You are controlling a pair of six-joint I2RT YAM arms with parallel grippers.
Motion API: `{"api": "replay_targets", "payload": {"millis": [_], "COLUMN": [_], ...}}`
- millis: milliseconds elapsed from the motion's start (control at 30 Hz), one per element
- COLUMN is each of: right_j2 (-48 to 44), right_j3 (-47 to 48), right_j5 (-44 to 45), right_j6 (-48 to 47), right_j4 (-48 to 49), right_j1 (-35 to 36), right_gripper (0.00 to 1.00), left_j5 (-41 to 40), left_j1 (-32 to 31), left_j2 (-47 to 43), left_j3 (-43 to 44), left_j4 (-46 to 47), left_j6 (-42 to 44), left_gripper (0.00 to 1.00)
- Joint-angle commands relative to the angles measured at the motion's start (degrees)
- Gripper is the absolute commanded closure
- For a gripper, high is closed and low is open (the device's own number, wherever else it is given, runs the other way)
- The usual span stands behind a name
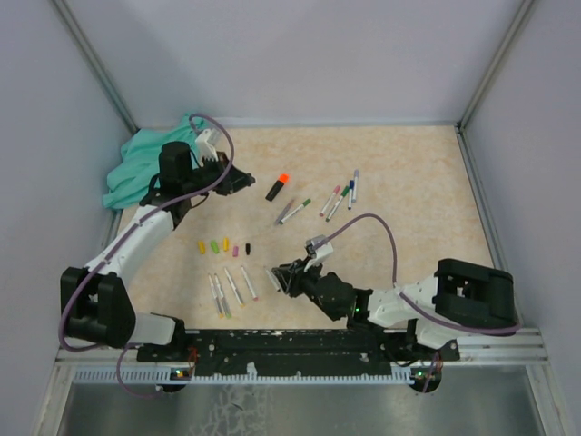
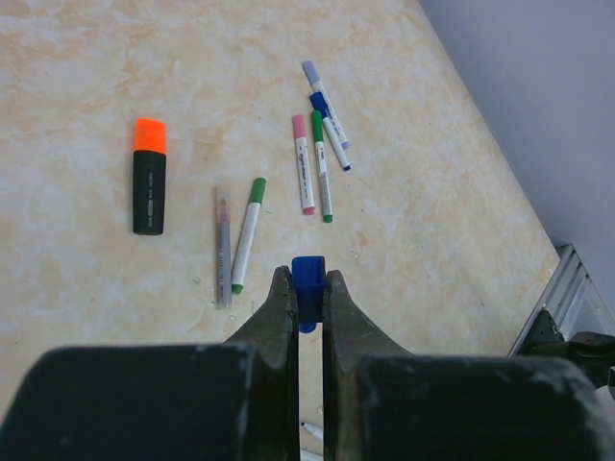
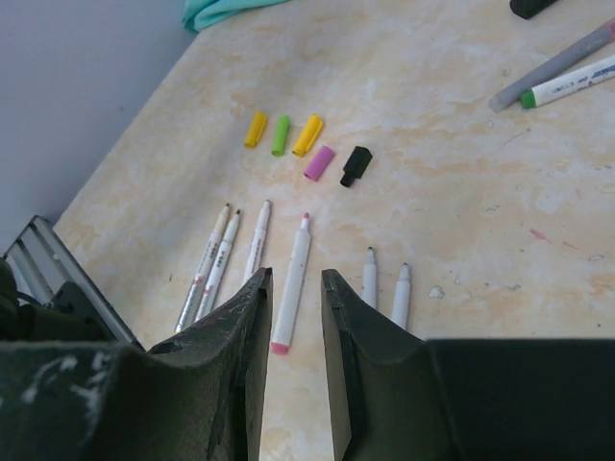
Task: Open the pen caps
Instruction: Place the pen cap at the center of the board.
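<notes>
My left gripper [image 2: 307,279] is shut on a small blue cap [image 2: 308,265] and holds it above the table, near the orange-capped black highlighter [image 2: 149,178]; in the top view this gripper [image 1: 241,180] is at the back left. Five loose caps lie in a row: yellow [image 3: 255,129], green [image 3: 280,135], yellow [image 3: 307,135], pink [image 3: 319,162], black [image 3: 356,165]. My right gripper [image 3: 296,277] is open and empty, above the table, facing an uncapped white pen with a pink end [image 3: 293,269]. In the top view it [image 1: 276,276] is near the front middle.
Uncapped white barrels lie left [image 3: 221,264] and right [image 3: 401,293] of the right gripper. Several capped pens lie at the back: grey [image 2: 223,245], green [image 2: 248,230], pink [image 2: 304,163], blue [image 2: 330,130]. A teal cloth [image 1: 136,168] sits at the back left corner.
</notes>
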Motion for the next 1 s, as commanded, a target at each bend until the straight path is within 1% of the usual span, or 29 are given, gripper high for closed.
{"api": "replay_targets", "payload": {"millis": [0, 100, 200, 300, 433, 600, 800, 967], "right_j2": [2.4, 2.8, 2.2, 2.1, 2.7, 1.9, 1.0, 0.6], "right_j3": [0.2, -1.3, -3.1, -4.1, -3.6, -4.9, -6.3, -6.9], "right_j5": [0.1, 0.1, 1.4, 2.1, 1.5, 2.8, 4.2, 5.0], "right_j6": [0.7, 0.5, 0.8, 1.1, 1.2, 1.7, 2.2, 2.6], "right_j4": [13.5, 17.4, 19.3, 20.9, 21.0, 22.5, 23.7, 23.8], "right_j1": [0.4, 0.4, 0.4, 0.4, 0.4, 0.4, 0.4, 0.4], "right_gripper": [0.72, 0.72, 0.72, 0.72, 0.72, 0.72, 0.72, 0.71], "left_j5": [-4.8, -10.3, -11.8, -12.3, -12.1, -15.2, -24.0, -29.3], "left_j1": [-3.0, -6.2, -7.6, -7.6, -7.6, -8.7, -16.2, -21.5], "left_j2": [-1.2, -2.2, -4.2, -7.1, -12.0, -19.6, -26.9, -29.6], "left_j3": [2.0, 2.4, 0.1, -3.4, -8.7, -17.0, -23.0, -26.2], "left_j4": [-2.3, -5.7, -6.8, -6.9, -7.0, -7.9, -8.3, -8.8], "left_j6": [4.3, 7.9, 8.7, 7.4, 3.6, -0.7, -5.1, -8.0], "left_gripper": [1.0, 1.0, 1.0, 1.0, 1.0, 1.0, 1.0, 1.0]}}
